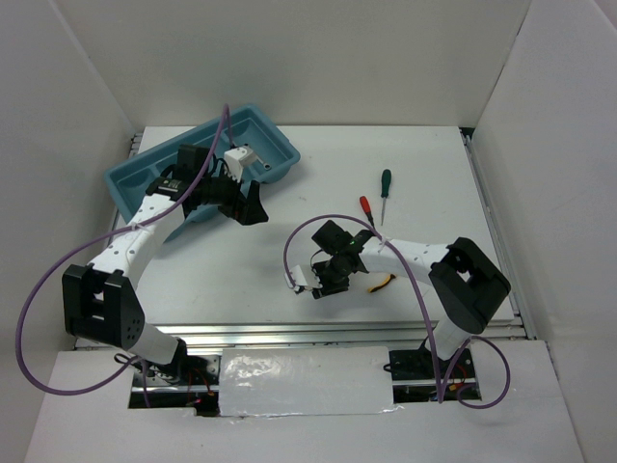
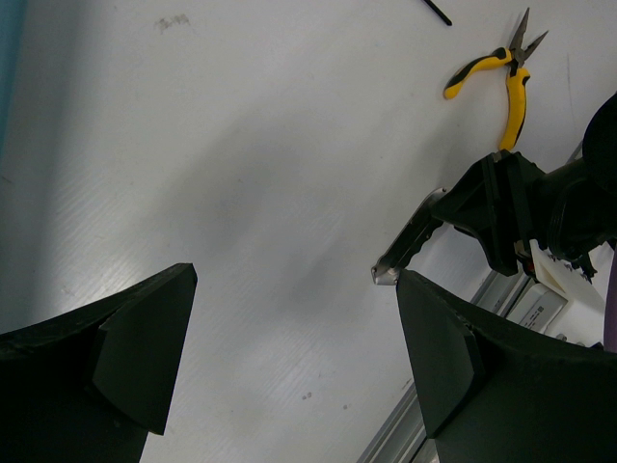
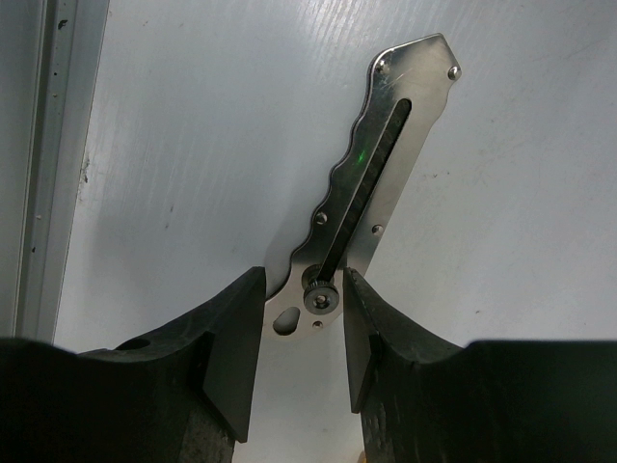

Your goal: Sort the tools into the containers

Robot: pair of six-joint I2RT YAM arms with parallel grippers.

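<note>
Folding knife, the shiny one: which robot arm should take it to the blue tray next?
Right. The right gripper is closing on the pivot end of the folding knife, so it can probably just carry it over. The left gripper hangs open with nothing in it, beside the tray.

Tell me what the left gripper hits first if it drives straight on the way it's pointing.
Most likely bare table: only white surface lies between the fingers of the open left gripper. The tip of the folding knife sits close beside one finger, off that line; depth there is unclear.
</note>
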